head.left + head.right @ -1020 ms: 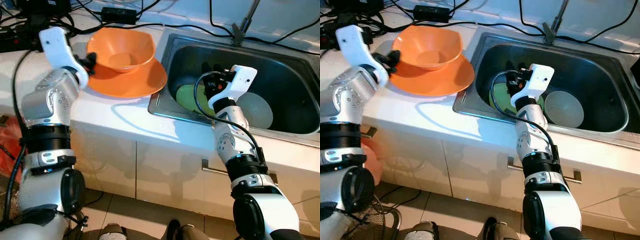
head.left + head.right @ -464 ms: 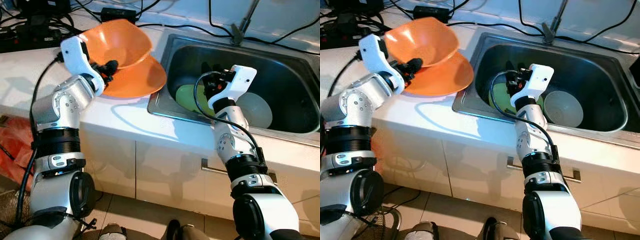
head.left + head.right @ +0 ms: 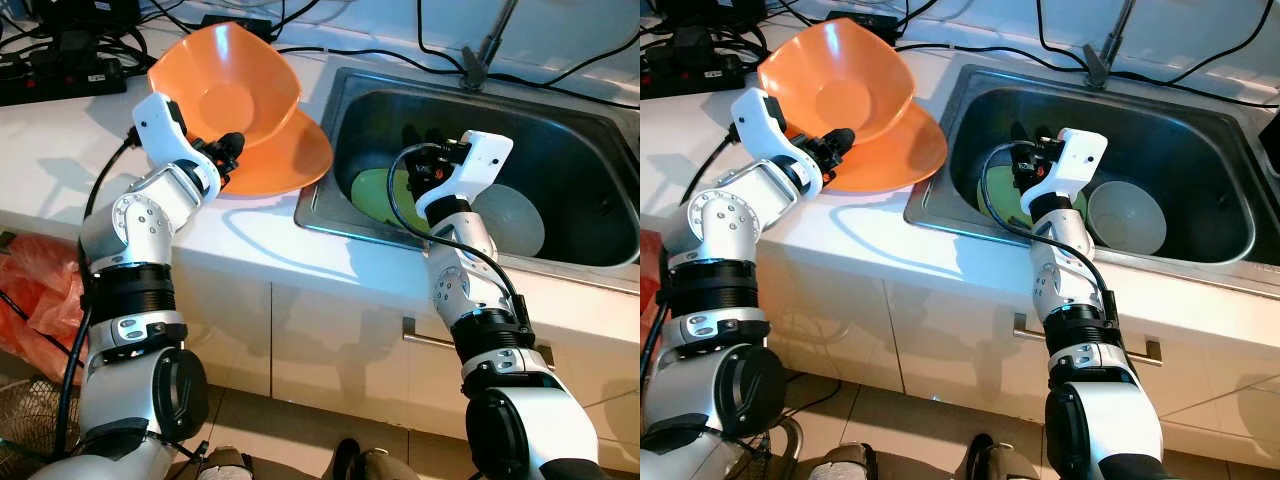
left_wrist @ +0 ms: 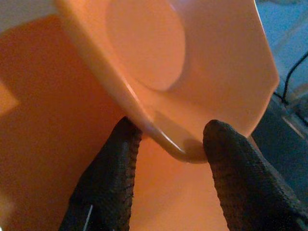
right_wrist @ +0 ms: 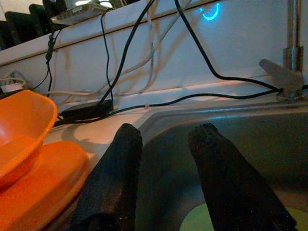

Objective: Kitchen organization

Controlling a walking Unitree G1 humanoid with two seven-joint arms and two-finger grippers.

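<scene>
An orange bowl [image 3: 226, 87] is tipped up on its edge over an orange plate [image 3: 290, 160] on the white counter, left of the sink. My left gripper [image 3: 226, 152] is shut on the bowl's near rim; in the left wrist view the rim [image 4: 168, 139] sits between the two black fingers [image 4: 108, 183]. My right gripper [image 3: 421, 140] hovers open above the steel sink [image 3: 560, 130], above a green plate [image 3: 375, 195] and beside a grey bowl [image 3: 515, 220].
Black cables and a power strip [image 3: 60, 75] run along the back of the counter. A faucet [image 3: 485, 50] rises behind the sink. An orange-red bag [image 3: 35, 290] lies on the floor at the left. White cabinet doors [image 3: 330, 350] face me below the counter.
My left gripper took hold of the orange bowl's rim and tipped it up off the plate, moving toward the sink. The right arm has stayed still.
</scene>
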